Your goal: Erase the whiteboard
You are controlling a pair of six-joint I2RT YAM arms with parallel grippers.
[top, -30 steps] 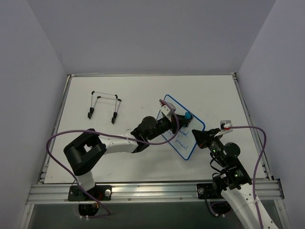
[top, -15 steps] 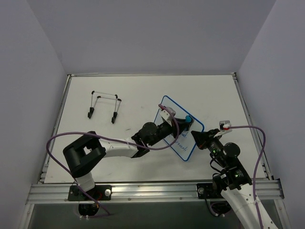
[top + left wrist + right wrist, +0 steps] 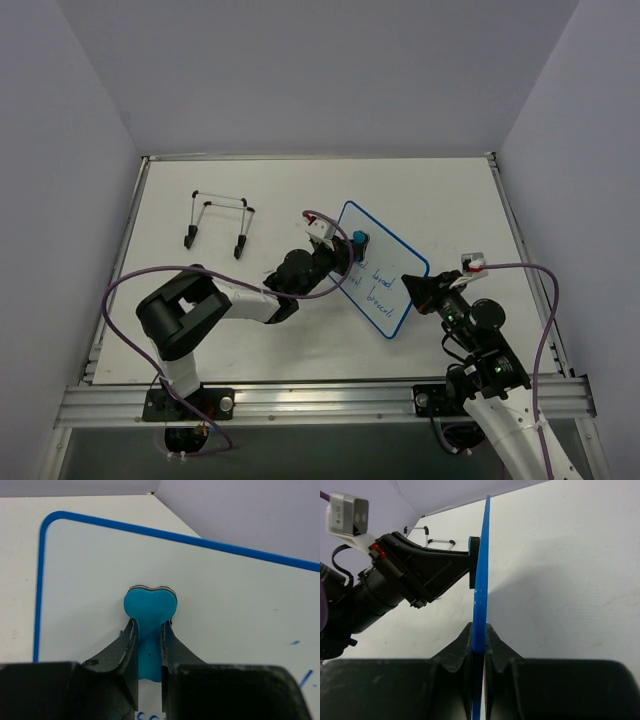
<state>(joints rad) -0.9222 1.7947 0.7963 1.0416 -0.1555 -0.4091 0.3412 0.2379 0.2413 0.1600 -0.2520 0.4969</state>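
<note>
- The left gripper (image 3: 148, 625) is clamping its two dark fingers (image 3: 124, 647) on the narrow waist of a blue bone-shaped eraser (image 3: 150, 605), whose rounded lobe is sticking out just past the fingertips.
- The eraser's far end is pressing against the face of the whiteboard (image 3: 225, 595), which is filling the wrist view directly ahead of the fingertips.
- The board's blue rim is curving round a corner up and to the left of the eraser, and a few blue pen marks (image 3: 295, 642) are showing off to the right of the fingers.
- From above, the left gripper (image 3: 345, 250) is reaching the eraser (image 3: 358, 238) to the far end of the whiteboard (image 3: 385, 275), while blue handwritten lines (image 3: 375, 285) are lying nearer the right gripper (image 3: 418, 290).
- The right gripper (image 3: 479, 630) is pinching the board's edge, its fingers closed flat against both faces.
- In that wrist view the whiteboard (image 3: 482, 570) is standing edge-on, rising straight out from between the fingers, clear of the table (image 3: 560, 580) on the right.
- The left gripper (image 3: 435, 570) is meeting the board from the left side of that edge.
- A silver-white wire stand (image 3: 215, 222) with black corners and feet is sitting on the table (image 3: 270, 190), well apart to the left of the left gripper.
</note>
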